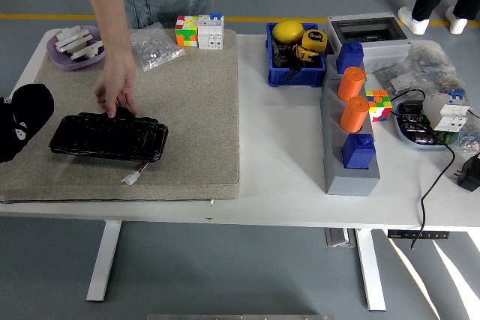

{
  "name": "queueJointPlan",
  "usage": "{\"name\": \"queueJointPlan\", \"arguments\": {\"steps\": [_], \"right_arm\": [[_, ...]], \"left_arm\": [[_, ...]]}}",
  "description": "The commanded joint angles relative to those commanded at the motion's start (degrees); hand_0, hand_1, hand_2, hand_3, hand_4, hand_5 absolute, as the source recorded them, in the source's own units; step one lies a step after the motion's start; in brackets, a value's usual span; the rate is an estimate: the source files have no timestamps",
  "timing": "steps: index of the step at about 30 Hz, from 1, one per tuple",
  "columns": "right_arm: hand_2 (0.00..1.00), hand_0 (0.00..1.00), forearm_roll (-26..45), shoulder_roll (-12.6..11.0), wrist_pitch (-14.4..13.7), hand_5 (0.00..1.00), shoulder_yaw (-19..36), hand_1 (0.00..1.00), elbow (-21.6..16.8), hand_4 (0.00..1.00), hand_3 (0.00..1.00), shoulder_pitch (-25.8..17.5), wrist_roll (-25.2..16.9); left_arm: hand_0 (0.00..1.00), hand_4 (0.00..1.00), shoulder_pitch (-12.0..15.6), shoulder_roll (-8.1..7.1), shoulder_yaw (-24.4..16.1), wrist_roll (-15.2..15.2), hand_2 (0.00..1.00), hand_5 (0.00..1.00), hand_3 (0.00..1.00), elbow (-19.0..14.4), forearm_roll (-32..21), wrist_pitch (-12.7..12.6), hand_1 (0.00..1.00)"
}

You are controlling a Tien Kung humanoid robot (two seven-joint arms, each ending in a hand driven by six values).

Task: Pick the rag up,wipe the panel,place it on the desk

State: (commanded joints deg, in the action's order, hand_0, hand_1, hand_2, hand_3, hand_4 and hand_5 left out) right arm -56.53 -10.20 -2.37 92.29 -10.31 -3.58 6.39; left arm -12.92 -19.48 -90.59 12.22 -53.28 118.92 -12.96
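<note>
Fingers of the robot's left hand [22, 121], at the left edge, can't be read: hidden behind the black rag it holds. It hovers over the left end of the beige rough-textured mat [195, 110], just beside the left end of the glossy black rectangular panel [109, 139]. Right hand not in view.

A person's hand [118, 89] reaches down from the far side, fingertips touching the panel's far edge, apparently steadying or positioning it.

No rag is identifiable anywhere on the white counter [281, 170]. Judgement: task looks under way; pick-up done, wiping and set-down still to do.

Panel lies flat, long axis left-right, near the mat's front-left; a small white connector on thin wires [133, 177] trails from its front right corner, a snag risk for a wipe stroke.

Room: the mat right of the panel is bare up to its right edge, good for strokes. Far side is tighter: purple shallow dish with white parts [75, 44], clear plastic bag of small hardware [154, 44], multicoloured puzzle cube [187, 30]. Mat's front edge sits close to the counter's near edge, so little margin in front of the panel. Open white strip between mat and the grey long tray with orange and blue cylinders [351, 148] suits set-down.
</note>
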Motion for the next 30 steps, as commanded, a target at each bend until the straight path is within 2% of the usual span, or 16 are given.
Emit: {"name": "queueJointPlan", "arguments": {"steps": [4, 20, 25, 30], "right_arm": [[0.681, 0.737, 0.25, 0.3, 0.05, 0.475, -0.17, 0.663, 0.0, 0.972, 0.588, -0.07, 0.07], [0.68, 0.739, -0.56, 0.14, 0.05, 0.475, 1.59, 0.663, 0.0, 0.972, 0.588, 0.0, -0.16], [0.68, 0.738, -1.2, 0.17, 0.04, 0.475, 2.04, 0.663, 0.0, 0.973, 0.588, 0.06, -0.19], [0.68, 0.738, -1.89, 0.04, -0.17, 0.473, 2.25, 0.662, 0.0, 0.974, 0.589, 0.02, 0.31]], "left_arm": [[0.259, 0.002, 0.12, 0.43, 1.38, -0.47, 0.636, 0.002, 0.389, -1.45, 0.04, 0.17, 0.183], [0.26, 0.002, 0.95, 1.62, 5.29, 0.32, 0.63, 0.002, 0.39, -1.62, -2.63, -0.04, 0.172], [0.26, 0.002, 1.61, 2.12, 7.19, 1.25, 0.622, 0.002, 0.387, -3.32, -3.46, 0.16, 0.17], [0.262, 0.002, 1.99, 2.33, 10.44, 0.15, 0.621, 0.002, 0.393, -5.85, -3.02, 0.95, 0.174]]}}
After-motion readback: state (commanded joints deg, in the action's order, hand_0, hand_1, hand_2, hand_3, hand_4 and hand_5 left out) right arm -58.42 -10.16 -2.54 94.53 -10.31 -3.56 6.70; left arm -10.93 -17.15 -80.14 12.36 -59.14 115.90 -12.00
